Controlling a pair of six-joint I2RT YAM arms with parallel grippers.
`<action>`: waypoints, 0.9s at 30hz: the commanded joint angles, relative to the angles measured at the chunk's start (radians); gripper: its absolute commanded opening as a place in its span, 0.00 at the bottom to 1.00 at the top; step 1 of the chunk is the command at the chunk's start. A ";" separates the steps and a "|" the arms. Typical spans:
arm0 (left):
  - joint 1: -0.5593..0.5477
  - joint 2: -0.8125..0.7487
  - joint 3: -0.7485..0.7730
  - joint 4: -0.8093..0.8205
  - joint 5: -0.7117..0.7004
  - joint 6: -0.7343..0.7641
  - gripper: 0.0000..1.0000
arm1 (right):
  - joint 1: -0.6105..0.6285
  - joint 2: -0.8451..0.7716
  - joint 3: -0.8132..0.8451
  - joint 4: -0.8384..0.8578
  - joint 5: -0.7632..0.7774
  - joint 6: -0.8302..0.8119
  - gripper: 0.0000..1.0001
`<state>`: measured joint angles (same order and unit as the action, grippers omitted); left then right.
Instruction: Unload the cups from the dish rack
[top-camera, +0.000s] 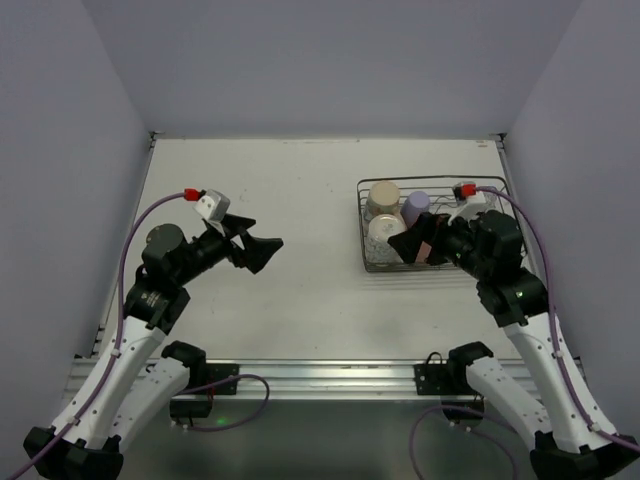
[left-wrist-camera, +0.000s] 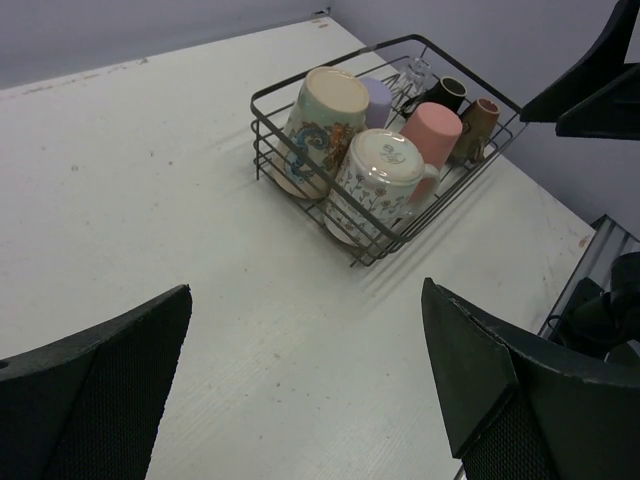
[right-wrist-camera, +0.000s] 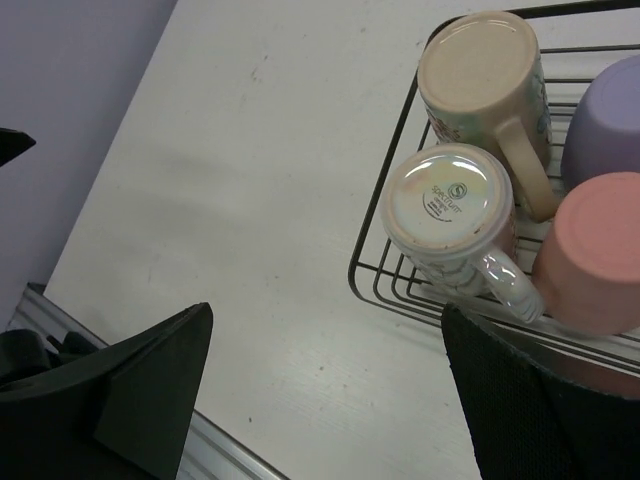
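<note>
The dish rack (top-camera: 361, 225) sits at the right of the table, also in the left wrist view (left-wrist-camera: 285, 85) and right wrist view (right-wrist-camera: 352, 275). It holds upturned cups: a tall cream patterned mug (left-wrist-camera: 320, 125), a white floral mug with handle (left-wrist-camera: 375, 180), a salmon cup (left-wrist-camera: 432, 130), a lavender cup (left-wrist-camera: 378, 98), a small brown cup (left-wrist-camera: 480, 120), a dark cup (left-wrist-camera: 445, 93) and a clear glass (left-wrist-camera: 415, 75). My right gripper (top-camera: 415, 240) is open over the rack's near part, above the white mug (right-wrist-camera: 450, 205) and salmon cup (right-wrist-camera: 600, 250). My left gripper (top-camera: 262, 250) is open and empty, left of the rack.
Bare white tabletop (top-camera: 290, 190) lies between the left gripper and the rack. Purple walls enclose the table on three sides. A metal rail (top-camera: 320, 375) runs along the near edge by the arm bases.
</note>
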<state>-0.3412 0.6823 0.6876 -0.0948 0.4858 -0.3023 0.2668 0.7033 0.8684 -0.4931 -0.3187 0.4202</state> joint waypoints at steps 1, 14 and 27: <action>-0.002 -0.010 0.033 -0.019 -0.001 0.012 1.00 | 0.084 0.065 0.098 -0.047 0.119 -0.049 0.99; -0.002 -0.006 0.027 -0.022 -0.013 0.011 1.00 | 0.235 0.334 0.300 -0.214 0.403 -0.192 0.99; -0.002 -0.009 0.024 -0.020 -0.012 0.011 1.00 | 0.272 0.605 0.383 -0.211 0.478 -0.290 0.99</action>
<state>-0.3412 0.6811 0.6880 -0.0990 0.4747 -0.2951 0.5365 1.2915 1.2022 -0.6964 0.1184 0.1715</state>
